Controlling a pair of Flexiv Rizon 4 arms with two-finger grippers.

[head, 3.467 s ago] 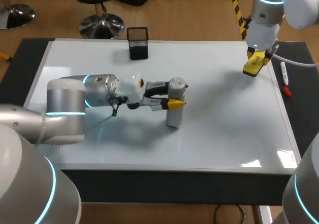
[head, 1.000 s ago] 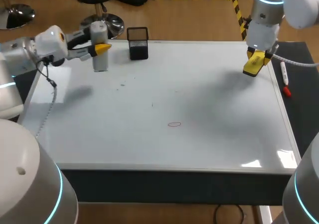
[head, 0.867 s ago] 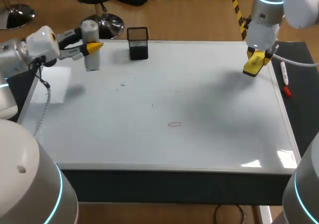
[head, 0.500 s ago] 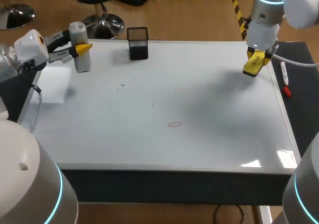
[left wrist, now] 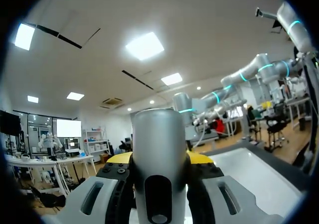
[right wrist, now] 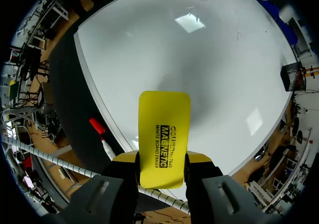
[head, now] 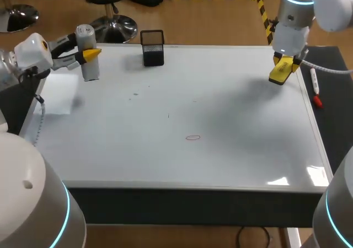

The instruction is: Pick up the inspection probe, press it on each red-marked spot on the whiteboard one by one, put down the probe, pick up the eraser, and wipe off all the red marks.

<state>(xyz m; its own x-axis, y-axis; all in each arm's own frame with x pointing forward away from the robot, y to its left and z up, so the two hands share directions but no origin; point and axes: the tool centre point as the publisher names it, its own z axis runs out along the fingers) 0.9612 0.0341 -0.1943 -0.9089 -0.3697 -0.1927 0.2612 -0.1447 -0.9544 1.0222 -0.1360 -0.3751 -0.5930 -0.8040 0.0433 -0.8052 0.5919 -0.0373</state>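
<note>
The left tool (head: pixel 88 54) is closed on the probe (head: pixel 91 70), a tall grey cylinder held upright at the far-left corner of the whiteboard (head: pixel 231 110). Its base hangs well above the board. That gap is the first hazard. If the fingers open while the probe is off the board or slightly tilted, such a tall, narrow thing could tip, roll and drop off the nearby edge of the surface, or knock into the black mesh cup (head: pixel 153 48) beside it. The right tool (right wrist: pixel 162 157) grips one end of the yellow eraser (right wrist: pixel 164 134), which hangs above the board's far-right edge, well apart from the one clearly red mark (head: pixel 192 138), a small oval near the middle. Reaching it looks like a long sweep. Because the eraser is held only by its end, pressing down could lever it crooked in the fingers, so that only an edge drags and the oval smears instead of clearing. A few faint specks lie farther back on the board. Their colour is too hard to judge, so one could be missed. A low start could also catch the marker (head: pixel 314 84) lying just off the board's right rim.
</note>
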